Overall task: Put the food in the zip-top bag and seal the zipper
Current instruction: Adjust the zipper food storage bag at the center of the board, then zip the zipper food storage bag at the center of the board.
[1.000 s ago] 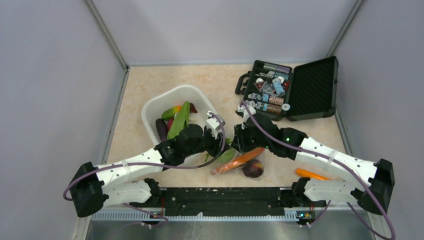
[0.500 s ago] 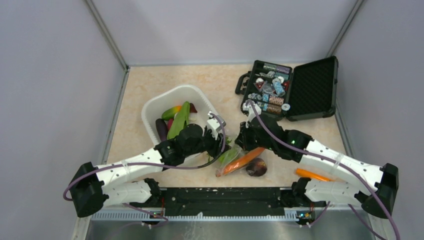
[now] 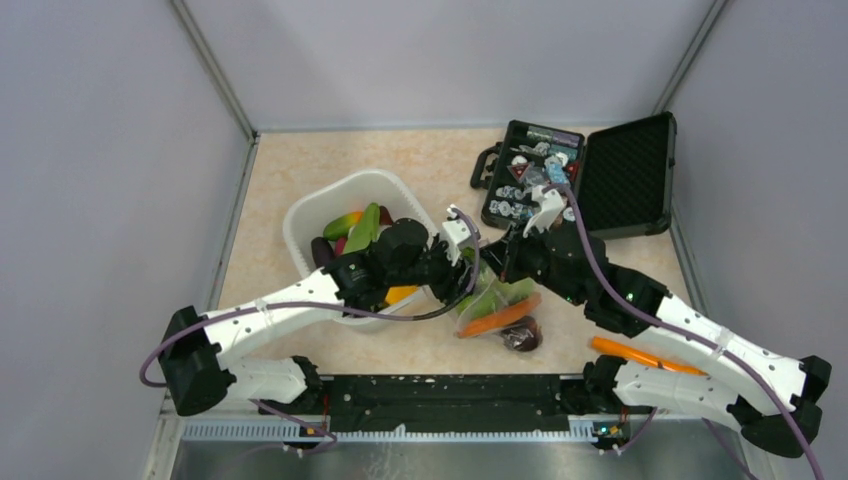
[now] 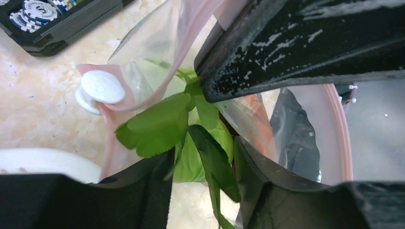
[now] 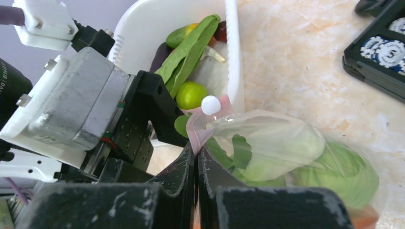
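The right claw point(image 5: 196, 155) is clenched on the pink zipper point(image 5: 193, 130) of the bag point(image 5: 267, 131), pinching the strip just below its white slider point(image 5: 210, 105). This grip seems meant to hold one lip of the mouth up and steady so it does not sag while the bag is filled. Facing it, almost touching, the left claw point(image 4: 203, 160) has its jaws partway apart with a green leafy piece point(image 4: 157, 126) between them, the stalk hanging down through the gap. Whether they press on the leaf or have let go, I cannot tell. The leaf sits right at the mouth of the bag, half in by the look of it, so this is likely the step of feeding it inside. Beyond the right claw, the bag slopes down to the table and holds a pale green cabbage point(image 5: 334, 174) and a carrot point(image 3: 497, 316). A dark purple piece point(image 3: 522, 336) lies at its lower end, in or out I cannot say. Behind the left claw stands the white tub point(image 5: 233, 57) with more vegetables in it, and a second carrot point(image 3: 625, 350) lies well apart by the right arm. The zipper is unsealed, and much of the food is not yet bagged.
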You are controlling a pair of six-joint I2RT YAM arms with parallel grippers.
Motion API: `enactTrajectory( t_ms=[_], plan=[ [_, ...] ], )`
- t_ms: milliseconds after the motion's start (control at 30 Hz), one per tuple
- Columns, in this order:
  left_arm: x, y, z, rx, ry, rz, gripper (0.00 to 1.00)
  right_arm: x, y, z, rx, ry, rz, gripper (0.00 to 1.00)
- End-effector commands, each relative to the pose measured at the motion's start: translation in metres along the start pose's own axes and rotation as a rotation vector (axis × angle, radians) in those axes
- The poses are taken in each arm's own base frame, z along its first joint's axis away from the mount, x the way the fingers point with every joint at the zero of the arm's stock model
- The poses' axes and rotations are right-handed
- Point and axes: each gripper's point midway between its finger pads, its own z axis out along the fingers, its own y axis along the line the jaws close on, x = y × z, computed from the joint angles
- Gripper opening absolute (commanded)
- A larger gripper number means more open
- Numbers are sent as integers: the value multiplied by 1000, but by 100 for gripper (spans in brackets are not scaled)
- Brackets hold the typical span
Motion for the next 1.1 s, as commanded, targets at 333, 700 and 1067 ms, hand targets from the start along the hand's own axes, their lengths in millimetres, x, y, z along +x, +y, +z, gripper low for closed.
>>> enactTrajectory(
  t_ms=[333, 700, 1067],
  plan=[
    [-119, -15, -69, -70, -355, 54, 90, -90, -6, -30, 113, -307, 20, 0],
    [-146, -4, -106, -181, -521, 13, 84, -91, -3, -30, 147, -220, -84, 0],
    [-98, 21, -68, -269, -273, -43, 83, -97, -2, -34, 128, -261, -88, 0]
  ],
)
